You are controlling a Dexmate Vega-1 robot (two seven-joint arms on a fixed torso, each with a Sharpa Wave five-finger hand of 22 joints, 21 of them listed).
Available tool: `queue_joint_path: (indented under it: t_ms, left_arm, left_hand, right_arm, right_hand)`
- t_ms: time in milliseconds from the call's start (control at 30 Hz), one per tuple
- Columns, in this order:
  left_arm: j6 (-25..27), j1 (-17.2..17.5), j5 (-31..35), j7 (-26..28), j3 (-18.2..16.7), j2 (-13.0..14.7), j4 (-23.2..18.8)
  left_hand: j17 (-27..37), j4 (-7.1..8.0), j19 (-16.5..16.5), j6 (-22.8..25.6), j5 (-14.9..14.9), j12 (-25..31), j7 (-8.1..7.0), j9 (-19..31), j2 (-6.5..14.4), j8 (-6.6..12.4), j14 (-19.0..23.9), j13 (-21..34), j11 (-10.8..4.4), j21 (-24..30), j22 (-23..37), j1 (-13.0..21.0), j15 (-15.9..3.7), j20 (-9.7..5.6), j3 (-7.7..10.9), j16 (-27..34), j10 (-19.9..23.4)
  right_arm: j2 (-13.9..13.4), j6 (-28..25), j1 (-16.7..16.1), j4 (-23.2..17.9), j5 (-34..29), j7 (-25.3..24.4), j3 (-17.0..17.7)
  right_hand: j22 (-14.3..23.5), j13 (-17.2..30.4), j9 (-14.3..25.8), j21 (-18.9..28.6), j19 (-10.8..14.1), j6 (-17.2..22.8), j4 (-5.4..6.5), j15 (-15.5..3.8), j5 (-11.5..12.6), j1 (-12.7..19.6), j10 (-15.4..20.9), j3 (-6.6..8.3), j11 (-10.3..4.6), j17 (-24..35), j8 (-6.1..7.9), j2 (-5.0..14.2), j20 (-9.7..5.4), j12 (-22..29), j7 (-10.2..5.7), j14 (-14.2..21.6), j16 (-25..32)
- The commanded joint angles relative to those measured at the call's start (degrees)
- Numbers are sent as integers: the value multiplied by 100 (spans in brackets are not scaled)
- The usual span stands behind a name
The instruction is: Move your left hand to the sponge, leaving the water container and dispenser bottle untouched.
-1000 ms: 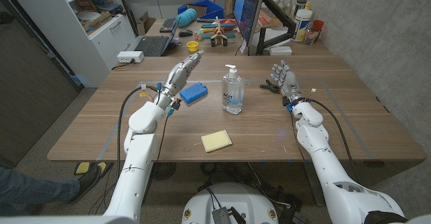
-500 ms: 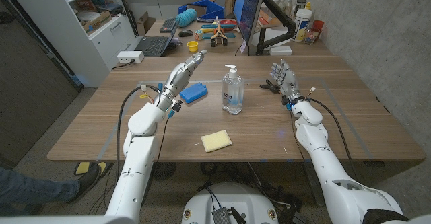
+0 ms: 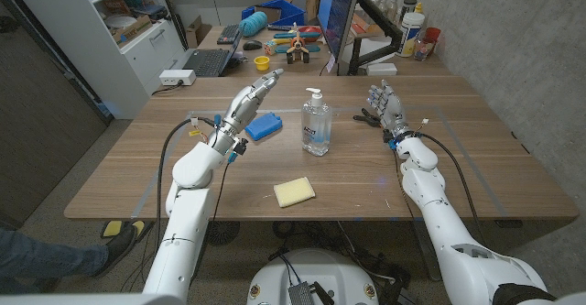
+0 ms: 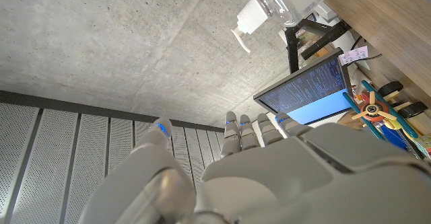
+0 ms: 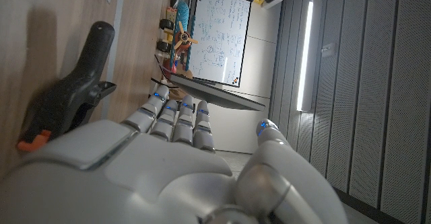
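A yellow sponge (image 3: 294, 192) lies on the wooden table (image 3: 366, 181) near its front edge. Behind it stands the clear dispenser bottle (image 3: 316, 125) with a white pump, whose top (image 4: 259, 5) also shows in the left wrist view. A flat blue water container (image 3: 263, 125) lies left of the bottle. My left hand (image 3: 247, 101) is raised above the table just left of the blue container, fingers stretched out, holding nothing; its palm (image 4: 269, 177) shows in the left wrist view. My right hand (image 3: 385, 103) stands upright at the right, fingers apart and empty.
A black clamp (image 3: 369, 116) lies beside my right hand, close in front of it (image 5: 71, 89) in the right wrist view. A monitor (image 3: 337, 16), a laptop (image 3: 209, 59) and cluttered tools sit on the desk behind the table. A person's shoe (image 3: 124, 241) shows at the floor left.
My left arm has shifted very slightly; the hand stays raised beside the blue container. The sponge, bottle, container and right hand have not moved.
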Motion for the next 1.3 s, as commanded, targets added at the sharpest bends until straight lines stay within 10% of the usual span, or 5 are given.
queue_joint_path:
  t_ms: [33,1300]
  left_arm:
    - [17,137,59,-40,38,77,-205]
    - [22,557,293,-277,123,476,-860]
  left_hand:
    - [6,-37,-24,55,24,33,2,12,11,31,19,16,-31,16,15,64,-14,51,9,12,31]
    - [10,-89,-55,72,-25,29,0,16,34,13,16,19,-54,27,22,165,-15,140,12,10,33]
  right_arm:
    - [14,34,-51,-53,33,-26,16]
    - [-2,73,-199,-219,111,-119,-27]
  right_hand:
    - [25,14,11,-22,43,51,-12,-1,2,-14,58,13,3,23,-11,24,3,26,-3,40,14]
    - [28,15,11,-100,62,59,-40,-3,6,-26,72,-6,-3,23,-17,37,23,19,-16,53,7]
